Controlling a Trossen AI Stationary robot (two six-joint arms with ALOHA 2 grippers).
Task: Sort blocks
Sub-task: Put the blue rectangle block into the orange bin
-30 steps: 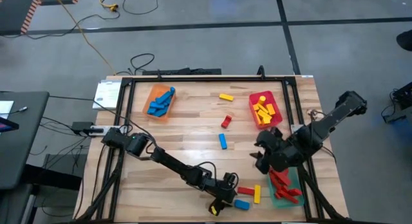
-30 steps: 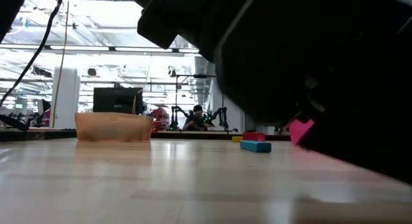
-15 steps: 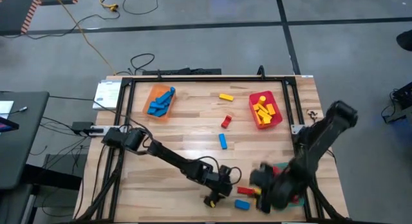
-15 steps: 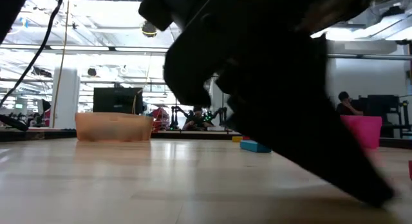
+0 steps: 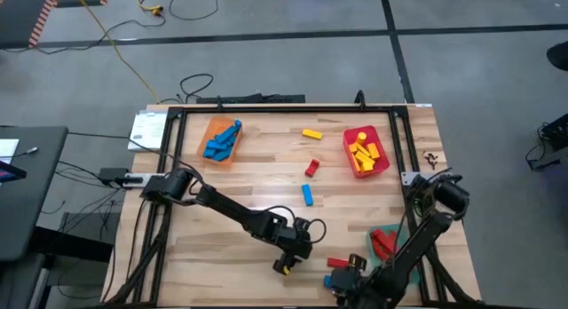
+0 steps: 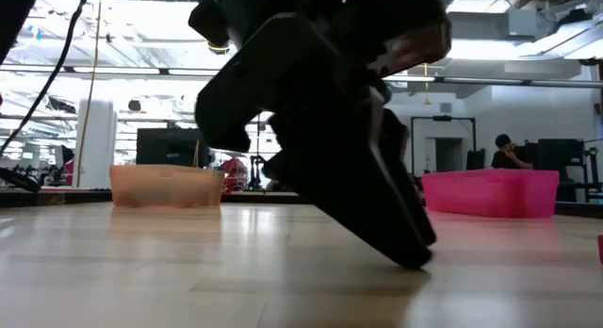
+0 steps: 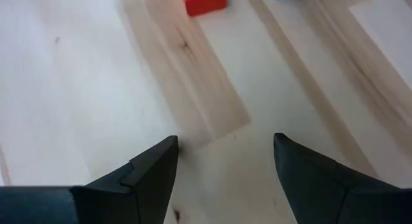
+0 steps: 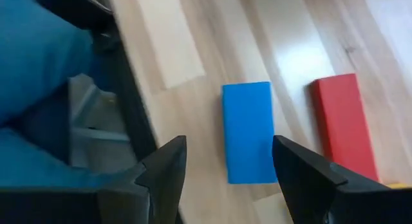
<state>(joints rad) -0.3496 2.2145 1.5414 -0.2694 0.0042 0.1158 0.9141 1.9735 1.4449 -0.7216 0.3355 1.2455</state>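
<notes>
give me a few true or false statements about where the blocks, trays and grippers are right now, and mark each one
1. The orange tray holds blue blocks. True.
2. The left gripper is shut on a red block. False: its fingers are open, with bare wood between them.
3. A blue block lies just ahead of the right gripper. True.
4. The red tray holds blue blocks. False: it holds yellow blocks.
5. Loose blocks lie mid-table. True.
</notes>
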